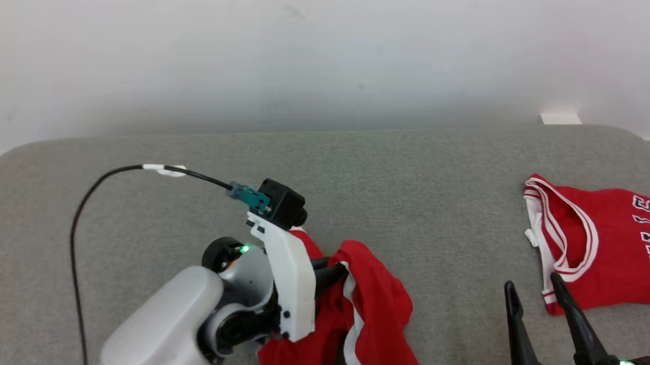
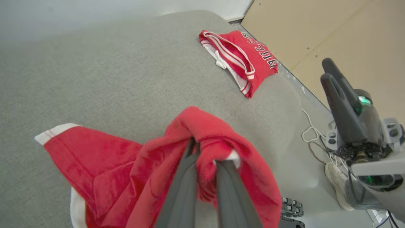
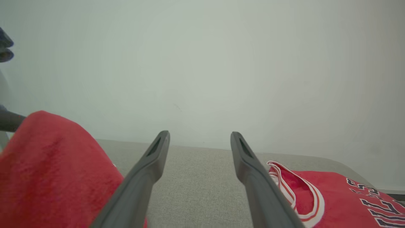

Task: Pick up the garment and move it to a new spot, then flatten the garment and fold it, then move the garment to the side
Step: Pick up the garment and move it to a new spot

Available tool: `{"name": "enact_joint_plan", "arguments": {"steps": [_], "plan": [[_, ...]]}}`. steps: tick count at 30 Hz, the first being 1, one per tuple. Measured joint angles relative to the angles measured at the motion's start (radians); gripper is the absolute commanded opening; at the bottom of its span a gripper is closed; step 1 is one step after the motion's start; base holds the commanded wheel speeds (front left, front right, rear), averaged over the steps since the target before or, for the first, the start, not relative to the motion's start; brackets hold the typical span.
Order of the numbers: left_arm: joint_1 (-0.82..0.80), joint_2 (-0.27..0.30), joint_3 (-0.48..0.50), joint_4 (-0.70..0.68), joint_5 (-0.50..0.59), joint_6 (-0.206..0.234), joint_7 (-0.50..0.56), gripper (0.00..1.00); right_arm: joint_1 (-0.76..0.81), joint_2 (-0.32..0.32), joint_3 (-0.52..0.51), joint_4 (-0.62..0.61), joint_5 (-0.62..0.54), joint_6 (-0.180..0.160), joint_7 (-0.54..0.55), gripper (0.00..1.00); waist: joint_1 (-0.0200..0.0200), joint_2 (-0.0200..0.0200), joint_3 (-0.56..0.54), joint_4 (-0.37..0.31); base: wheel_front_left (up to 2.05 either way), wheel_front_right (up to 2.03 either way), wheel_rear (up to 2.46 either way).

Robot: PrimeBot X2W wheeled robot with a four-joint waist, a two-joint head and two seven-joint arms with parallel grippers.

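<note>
— Left gripper is clamped on the garment, 2 dark fingers pinching a bunched red fold!
— Where's the cloth sitting?
— Draped over those fingers, low and centre over the grey cushion, with white trim at one corner. Whether its hem touches the cushion, I cannot tell.
— And the other side?
— Right gripper stands spread wide, nothing between its fingers, lower right, tips up.
— That red thing past it?
— Jersey, lettered and white-banded, lying on the cushion's right end, well apart from the garment, just beyond the right gripper's tips.
</note>
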Motion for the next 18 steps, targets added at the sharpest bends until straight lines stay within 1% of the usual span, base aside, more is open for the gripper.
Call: {"name": "enact_joint_plan", "arguments": {"steps": [2, 4, 5, 6, 7, 8, 9, 12, 15, 18], "plan": [[-0.019, -0.05, -0.021, 0.102, 0.047, 0.012, -0.044, 0.0, -0.007, 0.002, 0.015, 0.015, 0.002, 0.0, 0.0, 1.0, 0.0, 0.0, 0.002, -0.027, 0.0, 0.0, 0.0], [-0.038, -0.103, -0.027, 0.212, 0.089, 0.034, -0.116, 0.0, -0.016, 0.003, 0.025, 0.026, 0.004, 0.0, 0.0, 1.0, 0.0001, 0.0, 0.006, -0.055, 0.0, 0.0, 0.0], [-0.047, -0.123, -0.034, 0.268, 0.109, 0.035, -0.148, 0.0, -0.02, 0.003, 0.03, 0.032, 0.007, 0.0, 0.0, 1.0, 0.0, 0.0, 0.008, -0.068, 0.0, 0.0, 0.0], [-0.054, -0.145, -0.034, 0.325, 0.13, 0.046, -0.194, 0.0, -0.02, 0.003, 0.034, 0.038, 0.007, 0.0, 0.0, 1.0, 0.0001, 0.0, 0.01, -0.081, 0.0, 0.0, 0.0], [-0.063, -0.17, -0.028, 0.377, 0.148, 0.065, -0.248, 0.14, -0.02, 0.004, 0.035, 0.043, 0.008, 0.0, 0.0, 1.0, 0.0001, 0.0, 0.012, -0.093, 0.0, 0.0, 0.0], [-0.078, -0.184, -0.031, 0.424, 0.175, 0.07, -0.292, 0.42, -0.02, 0.005, 0.037, 0.046, 0.009, 0.0, 0.0, 1.0, 0.0, 0.0, 0.014, -0.104, 0.0, 0.0, 0.0], [-0.095, -0.195, -0.037, 0.474, 0.201, 0.074, -0.338, 1.0, -0.02, 0.005, 0.037, 0.051, 0.009, 0.0, 0.0, 1.0, 0.0001, 0.0, 0.017, -0.114, 0.0, 0.0, 0.0], [-0.125, -0.222, -0.048, 0.61, 0.25, 0.083, -0.449, 1.0, -0.02, 0.006, 0.037, 0.064, 0.009, 0.0, 0.0, 1.0, 0.0001, 0.0, 0.024, -0.134, 0.0, 0.0, 0.0], [-0.145, -0.232, -0.066, 0.723, 0.294, 0.083, -0.532, 1.0, -0.02, 0.007, 0.036, 0.073, 0.009, 0.0, 0.0, 1.0, 0.0001, -0.0001, 0.023, -0.141, 0.0, 0.0, 0.0], [-0.157, -0.237, -0.084, 0.802, 0.309, 0.063, -0.583, 1.0, -0.019, 0.007, 0.026, 0.081, 0.009, 0.0, 0.0, 1.0, 0.0001, 0.0, 0.014, -0.136, 0.0, 0.0, 0.0]]}}
